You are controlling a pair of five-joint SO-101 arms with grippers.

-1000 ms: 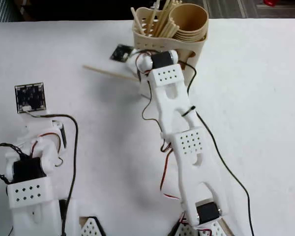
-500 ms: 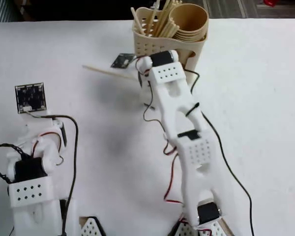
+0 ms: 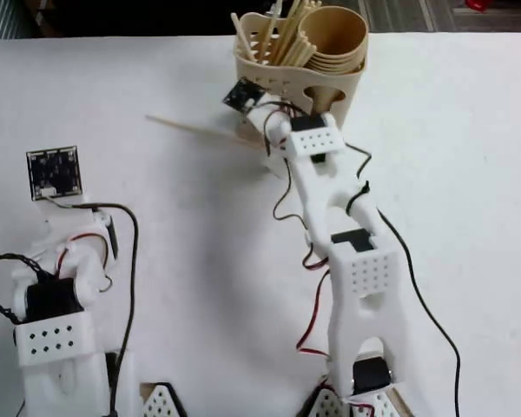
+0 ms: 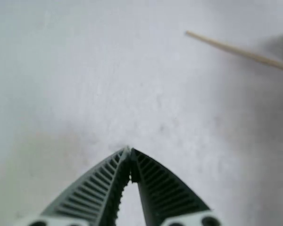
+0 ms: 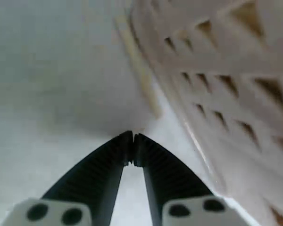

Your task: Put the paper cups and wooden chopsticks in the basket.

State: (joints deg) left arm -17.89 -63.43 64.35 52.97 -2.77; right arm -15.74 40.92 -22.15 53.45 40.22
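Nine o'clock: the left fingers (image 4: 104, 188) are together, empty. At eleven, one chopstick (image 3: 191, 129) lies on the desk (image 3: 451, 174). Also together, the right fingers (image 5: 101, 176) are beside the basket (image 3: 273, 82) at twelve. The chopstick seems light, stiff, thin; pinch its middle.

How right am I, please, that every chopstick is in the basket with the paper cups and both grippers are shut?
No: the high view shows one chopstick on the table beside the basket. The other chopsticks and paper cups are in it, and the left gripper and right gripper are shut.
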